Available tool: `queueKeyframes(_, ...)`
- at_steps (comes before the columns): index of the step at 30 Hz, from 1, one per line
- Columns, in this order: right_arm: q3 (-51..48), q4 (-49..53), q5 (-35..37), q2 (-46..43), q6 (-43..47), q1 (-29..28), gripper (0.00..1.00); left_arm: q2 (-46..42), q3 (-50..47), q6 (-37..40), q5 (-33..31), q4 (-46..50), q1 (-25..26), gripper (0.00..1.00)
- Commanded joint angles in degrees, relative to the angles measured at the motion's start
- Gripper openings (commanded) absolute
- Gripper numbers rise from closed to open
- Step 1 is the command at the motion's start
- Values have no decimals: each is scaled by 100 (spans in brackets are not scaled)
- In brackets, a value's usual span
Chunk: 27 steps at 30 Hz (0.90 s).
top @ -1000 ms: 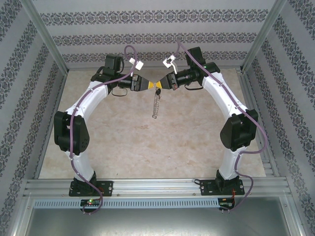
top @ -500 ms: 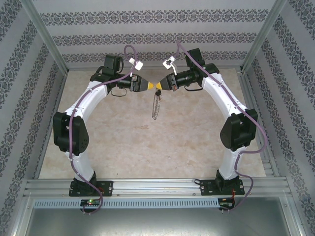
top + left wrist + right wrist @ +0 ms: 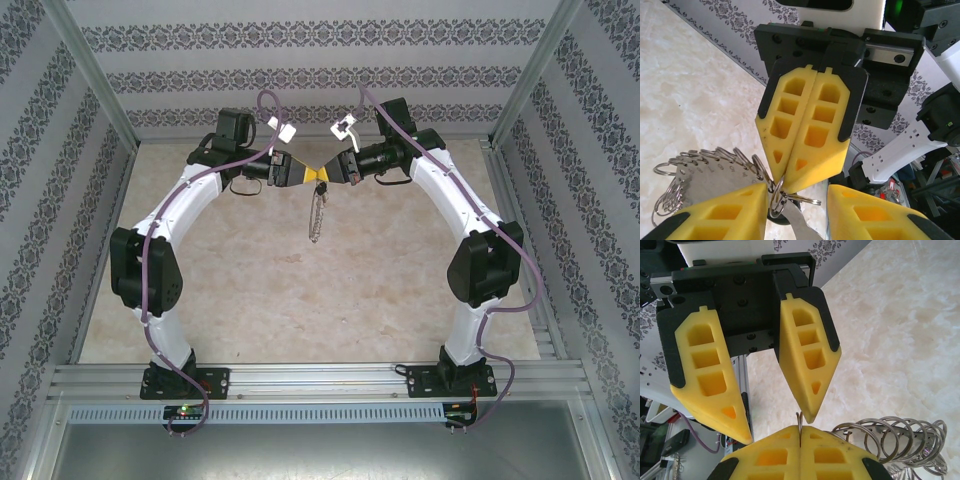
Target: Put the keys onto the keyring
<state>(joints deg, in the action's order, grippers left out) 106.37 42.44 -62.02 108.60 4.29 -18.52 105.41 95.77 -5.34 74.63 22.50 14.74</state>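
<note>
The keyring [image 3: 705, 175] is a thin, flat, silvery metal piece with a row of many small wire loops along its rim. It hangs under the right gripper [image 3: 784, 182] like a short chain. That gripper has 2 yellow foam fingers with square hollows, pressed flat together, and their tips pinch 1 thin wire loop of the keyring. The left gripper [image 3: 777, 427] has the same wedge-shaped fingers, and they stand apart with nothing pressed between them. The pinched loop sits in their gap, just beside 1 finger. The silver blade of the key [image 3: 799, 227] hangs just below the loop. Both arms curve upward, their wrists are about level, and the grippers meet tip to tip above the beige marble-pattern table [image 3: 260, 300].
</note>
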Motion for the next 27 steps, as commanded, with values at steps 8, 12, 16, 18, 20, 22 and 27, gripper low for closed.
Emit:
queueKeyframes(8, -39, -168, -170, -111, -19, -14, 0, 127, 210, 315, 454, 114, 87, 20)
queueKeyframes(12, -35, -174, -161, -111, -25, -10, 0, 135, 214, 495, 565, 277, 98, 14)
queueKeyframes(16, -33, -180, -170, -102, -38, -25, 0, 133, 232, 550, 588, 316, 109, 7)
queueKeyframes(18, -34, -191, -174, -97, -43, -26, 0, 131, 246, 552, 583, 290, 131, 3)
queueKeyframes(20, -37, -191, -180, -110, -44, -20, 0, 132, 258, 543, 545, 264, 143, 0)
queueKeyframes(22, -67, -205, -171, -141, -57, -22, 0, 120, 230, 499, 511, 155, 150, 0)
queueKeyframes(27, -402, -646, -158, -448, -382, 109, 26, -15, 55, 279, 316, -299, 147, 0)
